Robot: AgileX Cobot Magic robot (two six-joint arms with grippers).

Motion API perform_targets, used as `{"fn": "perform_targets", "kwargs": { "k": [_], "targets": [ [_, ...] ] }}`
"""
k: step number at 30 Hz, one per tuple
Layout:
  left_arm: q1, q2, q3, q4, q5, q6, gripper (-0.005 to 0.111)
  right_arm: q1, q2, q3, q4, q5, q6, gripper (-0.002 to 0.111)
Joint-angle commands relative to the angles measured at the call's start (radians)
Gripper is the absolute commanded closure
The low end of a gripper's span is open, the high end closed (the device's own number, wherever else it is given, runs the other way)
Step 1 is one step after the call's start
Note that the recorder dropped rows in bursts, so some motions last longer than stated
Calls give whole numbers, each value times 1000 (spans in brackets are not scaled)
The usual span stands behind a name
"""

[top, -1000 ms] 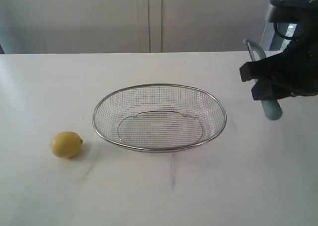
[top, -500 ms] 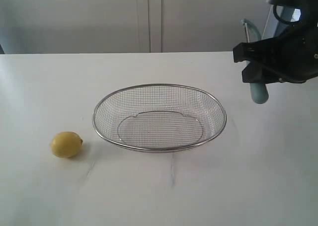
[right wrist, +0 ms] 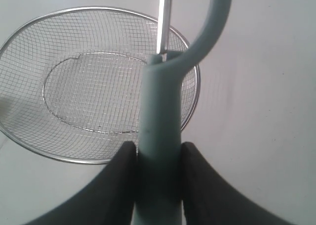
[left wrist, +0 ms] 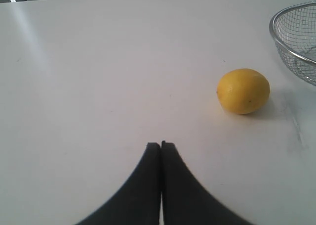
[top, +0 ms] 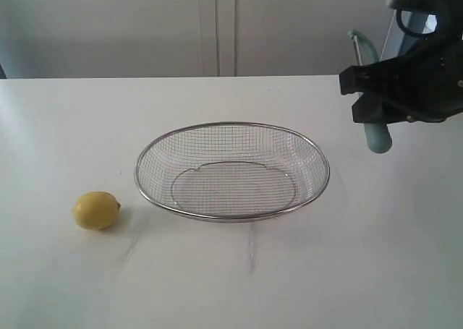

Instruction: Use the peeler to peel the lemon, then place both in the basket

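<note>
The yellow lemon (top: 96,210) lies on the white table, left of the wire-mesh basket (top: 231,171). In the left wrist view the lemon (left wrist: 244,91) rests ahead and to one side of my left gripper (left wrist: 161,145), which is shut with nothing in it; the basket rim (left wrist: 284,46) shows at the edge. My left gripper is out of the exterior view. My right gripper (top: 372,112) hovers above the table at the basket's right, shut on the teal peeler (top: 376,135). The peeler handle (right wrist: 159,116) sits between the black fingers (right wrist: 123,160), its loop head pointing up.
The white table (top: 231,285) fills the view, with a pale wall and cabinet doors (top: 217,25) behind it. The right arm's black body (top: 427,69) hangs over the table's right side.
Over the last second my right gripper lifted the peeler up and slightly left, toward the basket's right rim. In the last half second it barely moved. Lemon and basket stayed put.
</note>
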Motion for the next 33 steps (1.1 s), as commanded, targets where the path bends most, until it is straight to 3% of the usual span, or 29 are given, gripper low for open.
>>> {"fn": "perform_targets", "kwargs": {
  "k": [1,7,17,33],
  "targets": [
    [-8,-5,5,-9,0,1,107,-6,-7,2,3,2,-14,108],
    [-7,-5,5,-9,-39,1,107,-6,-7,2,3,6,-14,108],
    [-7,-5,5,-9,-461,1,107,-6,-7,2,5,13,-14,108],
    [-7,-5,5,-9,-481,1,107,-6,-7,2,28,20,-14,108]
  ]
}}
